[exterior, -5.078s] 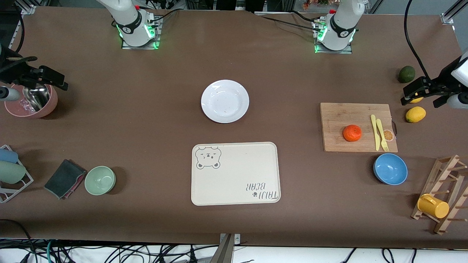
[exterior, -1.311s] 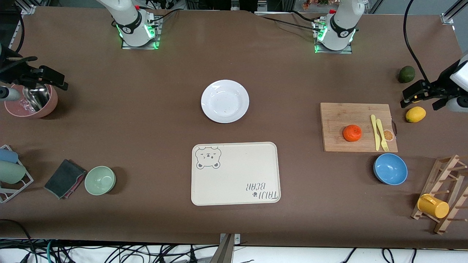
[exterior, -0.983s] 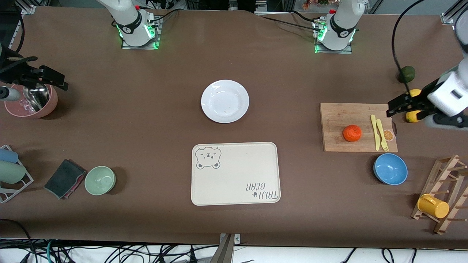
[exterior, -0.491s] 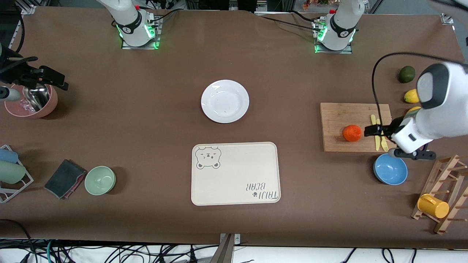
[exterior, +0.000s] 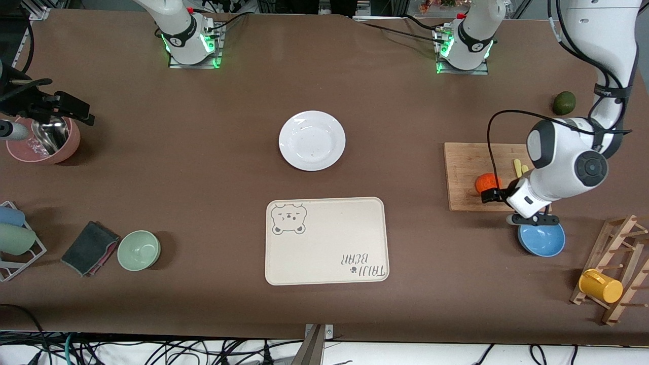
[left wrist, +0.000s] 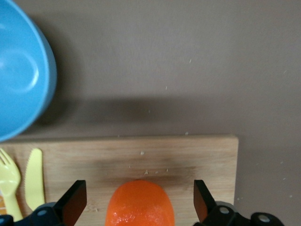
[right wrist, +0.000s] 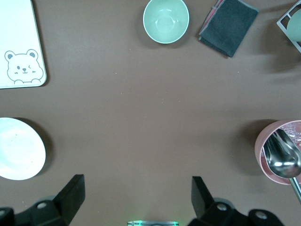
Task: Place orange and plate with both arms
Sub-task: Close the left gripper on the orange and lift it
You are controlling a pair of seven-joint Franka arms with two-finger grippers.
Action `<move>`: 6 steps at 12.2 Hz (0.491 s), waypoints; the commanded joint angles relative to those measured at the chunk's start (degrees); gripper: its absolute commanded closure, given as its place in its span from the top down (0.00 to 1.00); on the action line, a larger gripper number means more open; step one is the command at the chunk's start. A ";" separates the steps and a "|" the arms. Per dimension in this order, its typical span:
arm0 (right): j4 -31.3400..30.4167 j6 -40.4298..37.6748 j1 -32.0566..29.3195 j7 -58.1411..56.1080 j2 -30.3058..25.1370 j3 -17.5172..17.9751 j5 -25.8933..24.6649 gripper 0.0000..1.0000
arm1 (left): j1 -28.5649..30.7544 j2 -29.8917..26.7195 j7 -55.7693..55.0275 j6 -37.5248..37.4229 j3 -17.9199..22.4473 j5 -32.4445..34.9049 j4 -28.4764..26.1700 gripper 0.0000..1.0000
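Left wrist view: the orange [left wrist: 140, 203] is seen round, with no long axis, on the cutting board [left wrist: 197, 155], between the left gripper's [left wrist: 139, 205] wide-spread fingers [left wrist: 70, 201]. The right gripper [right wrist: 136, 197] is held wide over bare table, waiting, and the plate [exterior: 312, 140] lies flat.

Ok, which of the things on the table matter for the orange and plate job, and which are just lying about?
Job:
- orange on the cutting board, between the open fingers of the left gripper
- plate, untouched
- right gripper waits open by the pink bowl

Lying about:
- bear tray
- blue bowl
- green bowl
- avocado
- yellow cup
- dark cloth
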 commanded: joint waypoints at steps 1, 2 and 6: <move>0.12 -0.30 -0.01 -0.77 -0.28 0.07 -0.57 1.00 | 0.70 -1.45 0.62 1.20 0.00 -0.39 -4.06 1.00; 0.12 -0.04 -0.01 -0.77 -0.28 0.08 -0.57 1.00 | 0.70 -0.84 0.36 1.03 0.00 -0.39 -4.07 1.00; 0.12 -0.04 -0.01 -0.86 -0.20 -0.01 -0.57 1.00 | 0.70 1.19 0.18 0.24 0.00 -0.39 -4.24 0.83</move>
